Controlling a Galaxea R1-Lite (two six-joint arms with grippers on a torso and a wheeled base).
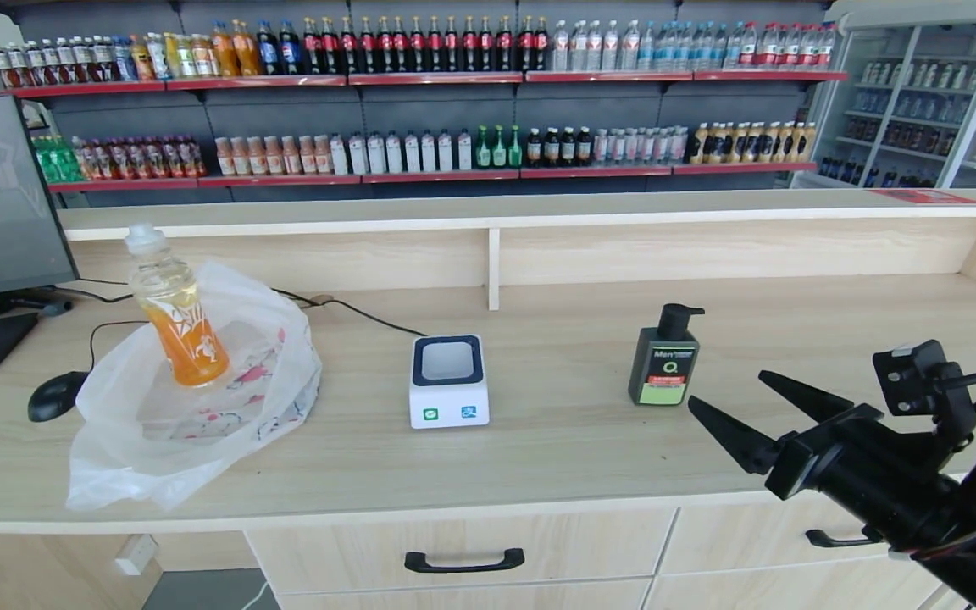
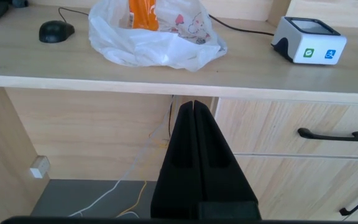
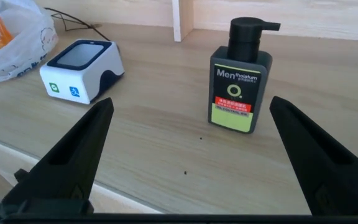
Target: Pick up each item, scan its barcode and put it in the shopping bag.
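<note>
Right arm is angled in low from the right side of the tabletop [image 1: 556,440], its gripper [image 1: 725,387] spread wide and empty, tips aimed at the dark pump bottle [image 1: 664,360], which stands upright just ahead, not touching. The left gripper [image 2: 193,106] is pressed together, just above tabletop height in front of the drawers [image 2: 278,155]. The scanner [image 1: 448,381] sits between the pump bottle and the white shopping bag [image 1: 200,407], with an orange drink bottle [image 1: 176,313] tilted inside the bag.

Bottle [image 1: 173,309] base hidden inside shopping bag [image 1: 158,445]
</note>
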